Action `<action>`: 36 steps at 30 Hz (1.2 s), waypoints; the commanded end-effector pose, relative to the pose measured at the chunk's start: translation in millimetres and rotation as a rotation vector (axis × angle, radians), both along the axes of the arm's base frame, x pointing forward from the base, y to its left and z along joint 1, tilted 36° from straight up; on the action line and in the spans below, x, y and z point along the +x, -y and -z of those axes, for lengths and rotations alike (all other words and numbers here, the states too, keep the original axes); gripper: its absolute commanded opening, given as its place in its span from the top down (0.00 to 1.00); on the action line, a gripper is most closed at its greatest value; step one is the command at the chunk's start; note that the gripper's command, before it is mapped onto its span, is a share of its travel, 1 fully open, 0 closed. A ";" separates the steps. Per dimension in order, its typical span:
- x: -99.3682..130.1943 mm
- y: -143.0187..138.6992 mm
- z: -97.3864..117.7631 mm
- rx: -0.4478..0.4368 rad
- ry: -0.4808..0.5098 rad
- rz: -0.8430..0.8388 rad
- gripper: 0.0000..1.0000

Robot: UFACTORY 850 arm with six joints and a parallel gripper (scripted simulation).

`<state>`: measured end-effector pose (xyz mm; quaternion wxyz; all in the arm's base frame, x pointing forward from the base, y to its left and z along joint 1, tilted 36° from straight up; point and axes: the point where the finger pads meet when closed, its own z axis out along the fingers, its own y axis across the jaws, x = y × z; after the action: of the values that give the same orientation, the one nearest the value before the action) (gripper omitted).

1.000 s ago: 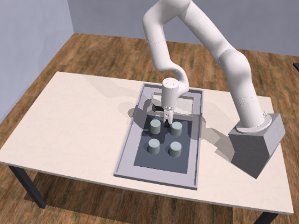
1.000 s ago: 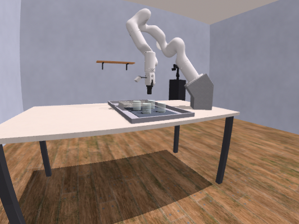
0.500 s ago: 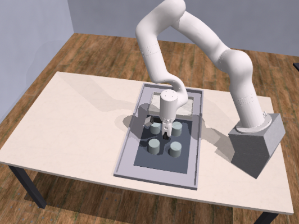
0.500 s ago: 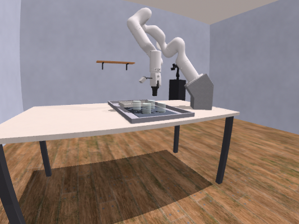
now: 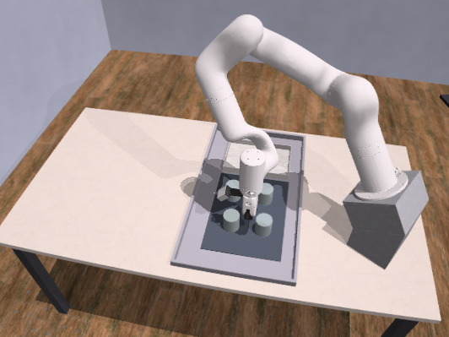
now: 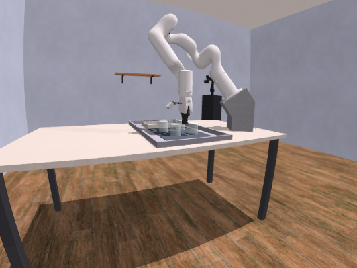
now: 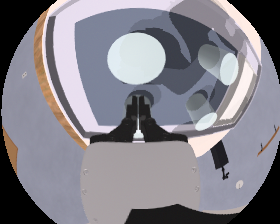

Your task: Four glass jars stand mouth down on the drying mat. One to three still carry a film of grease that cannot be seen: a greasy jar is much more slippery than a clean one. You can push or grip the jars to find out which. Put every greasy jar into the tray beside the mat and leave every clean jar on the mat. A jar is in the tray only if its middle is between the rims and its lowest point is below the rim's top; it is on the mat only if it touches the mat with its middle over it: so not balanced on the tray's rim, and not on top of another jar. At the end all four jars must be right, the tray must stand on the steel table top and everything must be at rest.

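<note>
Four pale green jars stand mouth down on the dark mat (image 5: 240, 247) (image 7: 95, 65): front left (image 5: 231, 220) (image 7: 136, 58), front right (image 5: 263, 225), back left (image 5: 232, 190) (image 7: 218, 64) and back right (image 5: 266, 193) (image 7: 201, 111). My gripper (image 5: 248, 217) (image 6: 184, 122) (image 7: 138, 103) is shut and empty, pointing down between the two front jars, its tips near the height of the jar tops. In the wrist view its fingers cover part of the front right jar. Contact with a jar cannot be made out. The pale tray (image 5: 280, 159) (image 6: 147, 125) lies behind the mat, partly hidden by the arm.
A grey steel top (image 5: 190, 239) with a low raised edge surrounds the mat and tray. It lies on the cream table (image 5: 127, 214) (image 6: 84, 143). The arm's grey base (image 5: 371, 226) (image 6: 239, 113) stands at the right. The two back jars stand close behind the gripper.
</note>
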<state>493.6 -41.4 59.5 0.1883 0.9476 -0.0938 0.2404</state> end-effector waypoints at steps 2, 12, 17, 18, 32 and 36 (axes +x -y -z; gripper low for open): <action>6.0 4.3 9.1 0.000 0.003 -0.001 1.00; 5.5 4.3 9.4 0.000 0.003 -0.001 1.00; 4.9 4.2 9.7 0.000 0.003 -0.001 1.00; 4.8 4.2 9.8 0.000 0.003 -0.001 1.00; 3.4 4.1 10.6 0.000 0.003 -0.001 1.00; 3.0 4.0 10.9 0.000 0.003 -0.001 1.00</action>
<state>496.7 -45.7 48.5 0.1881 0.9474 -0.0936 0.2413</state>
